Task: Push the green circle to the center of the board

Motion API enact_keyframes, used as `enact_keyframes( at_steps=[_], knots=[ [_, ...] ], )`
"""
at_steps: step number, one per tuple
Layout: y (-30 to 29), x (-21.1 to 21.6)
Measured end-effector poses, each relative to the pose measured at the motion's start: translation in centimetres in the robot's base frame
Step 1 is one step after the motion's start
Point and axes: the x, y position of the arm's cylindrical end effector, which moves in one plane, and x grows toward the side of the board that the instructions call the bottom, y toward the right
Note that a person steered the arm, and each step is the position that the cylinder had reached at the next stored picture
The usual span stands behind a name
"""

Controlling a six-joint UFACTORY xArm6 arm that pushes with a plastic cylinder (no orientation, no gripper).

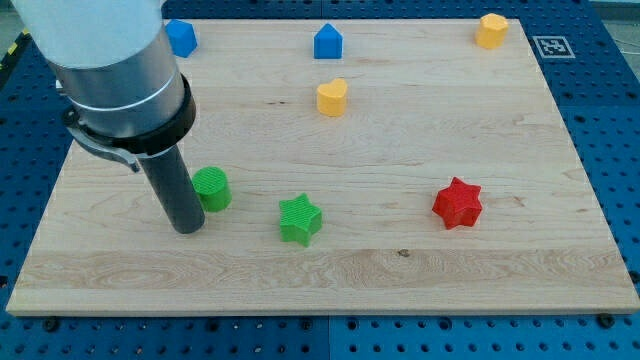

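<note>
So the arm comes down from the view's top left, a fat grey cylinder with a black collar. Below that is the tool, a plain straight dark rod standing upright. It has no jaws, so it's not clamped on anything. The tip (188, 228) sits on the wooden counter (400, 285), over on the view's left side.

Going left to right from the tool:

- A blue block (180, 37) is way up behind the arm at the top edge. It's half hidden by the grey body, so I can't make out the shape.
- The green circle (211, 188) is right against the rod's right side and slightly up from the tip. It looks like they're touching, but I can't swear to it. It's still well left of the counter's middle.
- The green star (300, 219) is a bit further right of the tip, at about the same level and apart from the circle.
- The yellow block (332, 97), sort of heart-shaped, is up and to the right, with a blue house-shaped block (328, 42) beyond it near the top edge.
- The red star (458, 203) is far right of the tip.
- Another yellow block (492, 30) is in the top right corner, beside a black-and-white marker (552, 46).

Between the circle and the middle of the counter it's just bare wood. The green star sits just below that line, and the yellow heart-ish one sits above it.
</note>
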Motion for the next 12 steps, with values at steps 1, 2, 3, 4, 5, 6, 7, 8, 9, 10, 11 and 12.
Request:
enact_keyframes(
  at_steps=[1, 2, 3, 4, 5, 6, 7, 8, 9, 10, 11, 12],
  knots=[
    [-0.2, -0.5],
    [-0.2, -1.2],
    [-0.1, -1.9],
    [0.3, -3.2],
    [0.3, -4.0],
    [0.4, -4.0],
    [1.5, -4.0],
    [2.5, -4.0],
    [2.6, -4.0],
    [4.0, -4.5],
    [6.3, -5.1],
    [7.5, -5.4]
  ],
)
